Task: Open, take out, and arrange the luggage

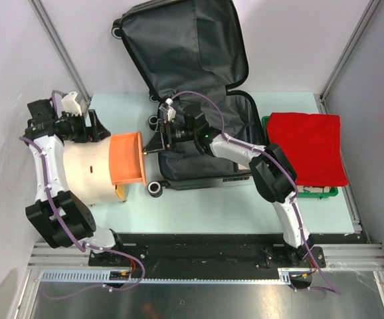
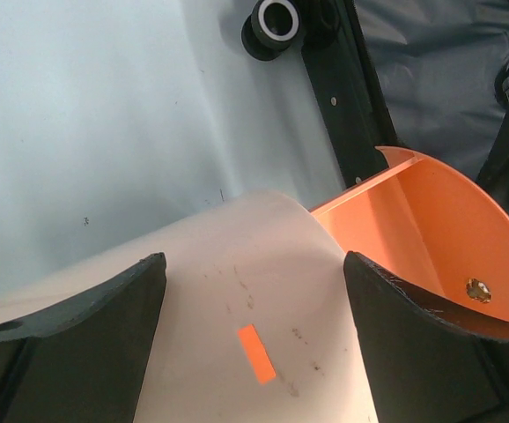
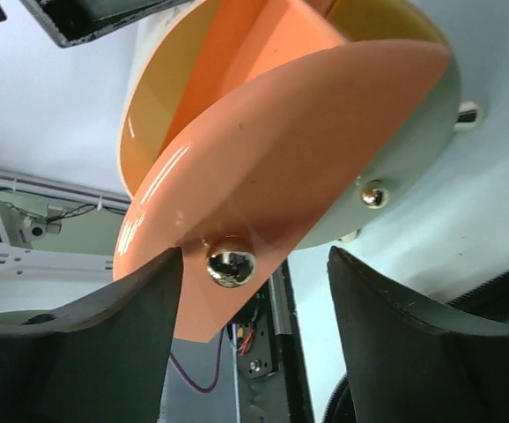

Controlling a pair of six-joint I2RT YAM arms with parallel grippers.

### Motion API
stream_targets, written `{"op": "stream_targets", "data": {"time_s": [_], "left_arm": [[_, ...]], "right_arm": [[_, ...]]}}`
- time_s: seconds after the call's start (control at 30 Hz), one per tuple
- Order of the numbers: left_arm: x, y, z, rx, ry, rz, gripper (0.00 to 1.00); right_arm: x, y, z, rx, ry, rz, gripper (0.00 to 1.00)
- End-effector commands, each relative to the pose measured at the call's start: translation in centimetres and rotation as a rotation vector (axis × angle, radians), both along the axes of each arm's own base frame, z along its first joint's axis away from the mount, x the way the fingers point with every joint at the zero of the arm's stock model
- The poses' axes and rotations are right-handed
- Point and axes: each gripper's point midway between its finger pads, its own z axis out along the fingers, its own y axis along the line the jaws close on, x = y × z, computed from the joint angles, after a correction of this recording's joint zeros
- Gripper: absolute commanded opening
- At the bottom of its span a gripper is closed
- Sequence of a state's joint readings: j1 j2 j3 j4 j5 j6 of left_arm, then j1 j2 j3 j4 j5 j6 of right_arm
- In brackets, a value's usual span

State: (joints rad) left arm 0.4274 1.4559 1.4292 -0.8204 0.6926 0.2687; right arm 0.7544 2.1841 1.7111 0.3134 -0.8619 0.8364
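The luggage (image 1: 198,60) lies open at the back of the table, its dark grey lined lid thrown back and a black wheel (image 2: 276,19) showing. A beige cylinder (image 1: 89,169) with an orange face (image 1: 127,159) lies on its side to the left of it. My left gripper (image 1: 89,126) is open and straddles the cylinder's beige wall (image 2: 237,256), holding nothing. My right gripper (image 1: 153,139) reaches across the luggage's lower half to the orange face. It is open, and the orange flap (image 3: 307,132) with its metal knob (image 3: 231,262) hangs between its fingers.
A green bin (image 1: 325,193) with a folded red cloth (image 1: 308,146) on top stands right of the luggage. White walls and metal posts close in the table on both sides. The arm bases sit at the near edge.
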Motion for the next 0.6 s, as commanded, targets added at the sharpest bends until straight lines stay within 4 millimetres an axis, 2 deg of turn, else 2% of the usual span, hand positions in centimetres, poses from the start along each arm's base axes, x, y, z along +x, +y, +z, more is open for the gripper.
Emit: {"op": "stream_targets", "data": {"time_s": [0.0,0.03,0.1,0.13,0.17,0.2,0.23,0.27,0.3,0.33,0.37,0.4,0.43,0.47,0.53,0.57], "left_arm": [[-1.7,-0.6,-1.5,-0.021,0.113,0.007,0.87],[-1.7,-0.6,-1.4,-0.023,0.110,0.006,0.87],[-1.6,-0.6,-1.2,-0.024,0.106,0.007,0.87],[-1.7,-0.6,-1.1,-0.024,0.104,0.008,0.87],[-1.7,-0.7,-1.0,-0.026,0.102,0.006,0.87],[-1.7,-0.7,-1.0,-0.025,0.100,0.004,0.87],[-1.7,-0.7,-0.9,-0.020,0.098,0.006,0.87],[-1.6,-0.6,-0.8,-0.012,0.091,0.007,0.87],[-1.6,-0.5,-0.6,-0.006,0.086,0.007,0.87],[-1.6,-0.4,-0.3,0.001,0.079,0.008,0.88],[-1.6,-0.4,-0.2,0.005,0.074,0.008,0.88],[-1.6,-0.4,0.0,0.007,0.070,0.008,0.89],[-1.6,-0.5,0.1,0.008,0.067,0.007,0.89],[-1.5,-0.4,0.2,0.007,0.064,0.006,0.89],[-1.4,-0.5,0.6,0.007,0.053,0.006,0.90],[-1.3,-0.5,0.8,0.008,0.049,0.006,0.91]], "right_arm": [[3.8,-2.4,2.9,0.004,-0.092,-0.087,0.72],[4.5,-3.5,3.6,0.000,-0.116,-0.107,0.73],[6.4,-6.1,2.8,-0.074,-0.202,-0.145,0.73],[8.4,-8.5,2.8,-0.107,-0.239,-0.192,0.75],[8.5,-10.4,2.0,-0.180,-0.240,-0.193,0.76],[9.5,-12.0,2.3,-0.212,-0.381,-0.177,0.77],[11.2,-14.7,2.4,-0.255,-0.453,-0.190,0.79],[10.0,-16.8,0.1,-0.351,-0.399,-0.124,0.80],[11.6,-18.6,1.6,-0.390,-0.637,-0.070,0.80],[12.8,-21.2,0.9,-0.482,-0.685,-0.069,0.79],[11.2,-23.6,-2.0,-0.596,-0.609,0.017,0.78],[11.7,-25.0,-1.5,-0.654,-0.694,0.054,0.77],[12.3,-27.3,-3.0,-0.769,-0.784,0.123,0.75],[11.4,-29.1,-4.4,-0.839,-0.765,0.195,0.74],[10.9,-31.8,-6.5,-0.943,-0.807,0.307,0.69],[10.6,-32.5,-7.0,-0.972,-0.811,0.335,0.69]]}}
